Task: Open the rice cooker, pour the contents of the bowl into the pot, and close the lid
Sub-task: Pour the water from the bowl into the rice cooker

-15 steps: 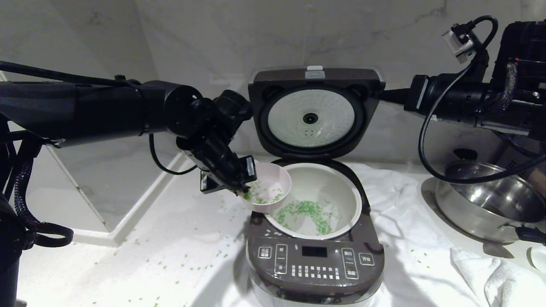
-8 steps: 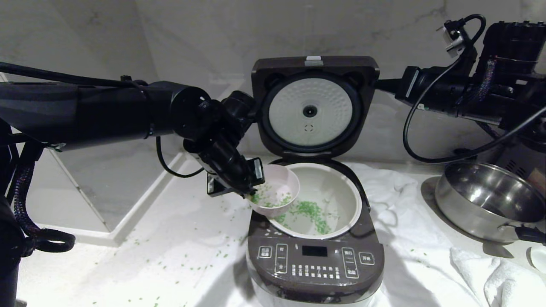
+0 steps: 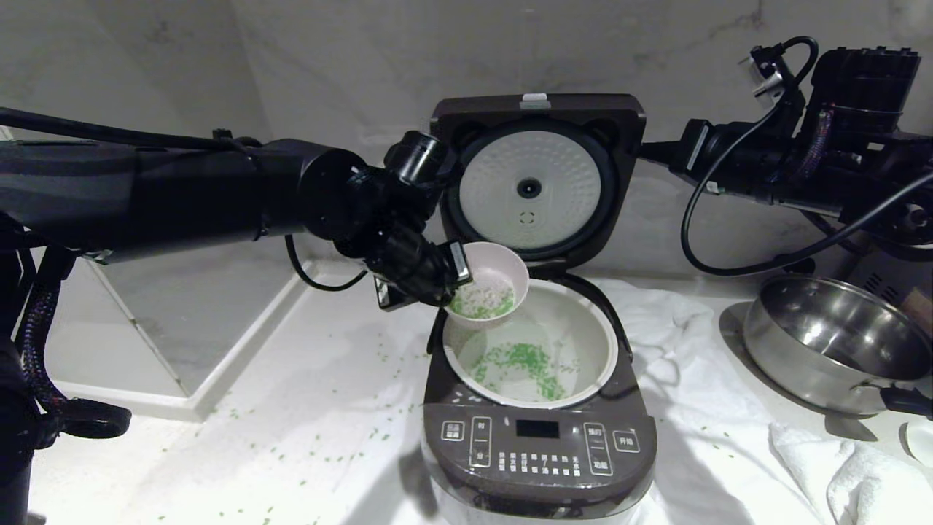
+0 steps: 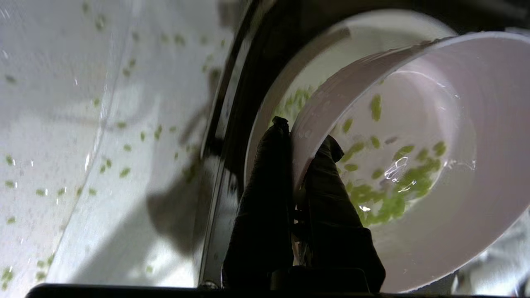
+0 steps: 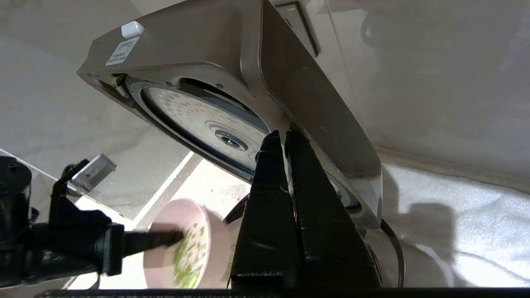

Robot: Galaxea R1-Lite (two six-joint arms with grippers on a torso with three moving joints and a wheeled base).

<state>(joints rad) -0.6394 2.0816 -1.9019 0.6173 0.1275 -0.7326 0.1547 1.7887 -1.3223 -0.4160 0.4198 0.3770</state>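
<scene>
The rice cooker (image 3: 539, 452) stands open, its lid (image 3: 536, 109) upright with the silvery inner plate (image 3: 530, 191) facing me. The pot (image 3: 605, 350) holds scattered green bits (image 3: 521, 359). My left gripper (image 3: 450, 281) is shut on the near rim of the pink bowl (image 3: 499, 266), one finger inside and one outside. It holds the bowl tilted over the pot's back left edge. More green bits (image 3: 477, 308) cling inside the bowl (image 4: 434, 124). My right gripper (image 5: 283, 134) is shut and empty, its tips against the lid's right side edge (image 5: 314, 107).
A steel pan (image 3: 838, 343) sits at the right on white cloth (image 3: 692, 328), with a folded towel (image 3: 838, 467) in front of it. Loose green bits (image 3: 313, 445) litter the counter left of the cooker. A marble wall stands close behind.
My left gripper has lifted the bowl and carried it right and back, from the pot's left rim to above its back edge. The lid has swung more upright, the right arm following.
</scene>
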